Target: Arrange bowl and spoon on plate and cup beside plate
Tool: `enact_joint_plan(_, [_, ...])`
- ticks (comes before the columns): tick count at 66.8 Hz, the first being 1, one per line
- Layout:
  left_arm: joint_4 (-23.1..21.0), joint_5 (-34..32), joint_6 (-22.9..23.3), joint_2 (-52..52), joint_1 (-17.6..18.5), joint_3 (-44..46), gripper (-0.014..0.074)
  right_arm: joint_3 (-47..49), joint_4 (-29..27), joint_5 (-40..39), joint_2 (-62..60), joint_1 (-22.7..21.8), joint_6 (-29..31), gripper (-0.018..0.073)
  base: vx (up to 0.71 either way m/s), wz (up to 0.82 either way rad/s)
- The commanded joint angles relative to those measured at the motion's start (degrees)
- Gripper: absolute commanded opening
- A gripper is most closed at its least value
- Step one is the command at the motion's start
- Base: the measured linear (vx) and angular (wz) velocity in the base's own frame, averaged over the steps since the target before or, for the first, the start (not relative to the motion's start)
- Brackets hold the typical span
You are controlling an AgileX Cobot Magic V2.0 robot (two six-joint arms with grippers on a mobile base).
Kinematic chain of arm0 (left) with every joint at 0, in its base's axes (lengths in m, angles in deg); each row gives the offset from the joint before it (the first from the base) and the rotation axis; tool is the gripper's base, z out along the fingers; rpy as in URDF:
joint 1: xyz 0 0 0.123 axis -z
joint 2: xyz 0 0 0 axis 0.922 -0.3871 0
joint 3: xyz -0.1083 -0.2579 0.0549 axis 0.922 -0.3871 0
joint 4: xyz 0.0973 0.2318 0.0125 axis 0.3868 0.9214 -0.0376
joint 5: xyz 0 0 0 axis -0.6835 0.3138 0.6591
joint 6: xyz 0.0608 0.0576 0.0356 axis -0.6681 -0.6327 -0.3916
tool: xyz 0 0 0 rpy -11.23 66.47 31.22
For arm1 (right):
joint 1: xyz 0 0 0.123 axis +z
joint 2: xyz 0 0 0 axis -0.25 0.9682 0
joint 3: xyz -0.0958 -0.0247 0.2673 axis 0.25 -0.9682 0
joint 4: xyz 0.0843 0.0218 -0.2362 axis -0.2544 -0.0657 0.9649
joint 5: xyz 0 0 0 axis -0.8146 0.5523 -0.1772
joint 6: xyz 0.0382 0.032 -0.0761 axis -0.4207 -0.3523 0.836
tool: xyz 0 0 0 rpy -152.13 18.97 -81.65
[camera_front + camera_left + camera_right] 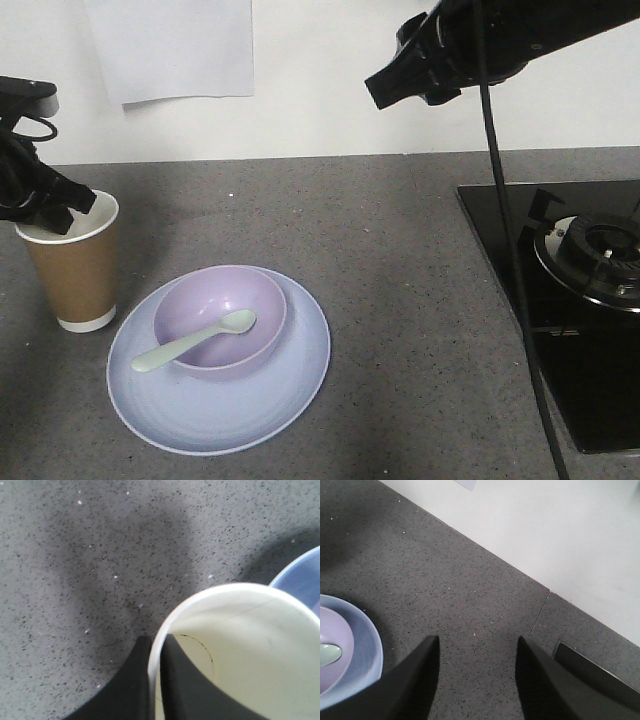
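1. The countertop (400, 300) is a matte grey stone-like slab, speckled all over with fine dark and white flecks.
2. The plate (290, 390) is a shallow pale blue-lavender disc with faint concentric rings, lying flat toward the front left of the counter.
3. The bowl (262, 330) is smooth lavender plastic, round and plain, seated on the plate a little toward its 11 o'clock edge.
4. The spoon (192, 341) is pale mint plastic; its oval scoop lies inside the bowl and its short straight handle crosses the bowl's rim at about 8 o'clock, ending above the plate.
5. The cup (75, 270) is tapered brown paper with a white rolled rim and white inside, held tilted just off the counter beside the plate at the plate's 10 o'clock.
6. The left claw (155, 680) pinches the cup's wall at the rim, one black finger inside and one outside.
7. The right claw (477, 680) hangs high over the bare counter, its two black wedge-shaped fingers spread apart and holding nothing.
8. A glossy black glass stovetop (600, 400) with a round metal burner (600, 250) sits at the counter's 3 o'clock side.
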Motion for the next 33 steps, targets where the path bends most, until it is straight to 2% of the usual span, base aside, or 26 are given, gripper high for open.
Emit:
enact_joint_plan(1, [-2.2,-2.5,0.5,2.3,0.3,1.4,0.0001,1.7,0.7,-3.1,-2.1,-0.1,0.5,0.0346,0.00,0.00])
enact_joint_plan(33, [-1.6,-6.5,-1.0,2.5,0.3,-0.1,0.0003,1.7,0.7,-2.9,-2.1,-0.1,0.5,0.0346,0.00,0.00])
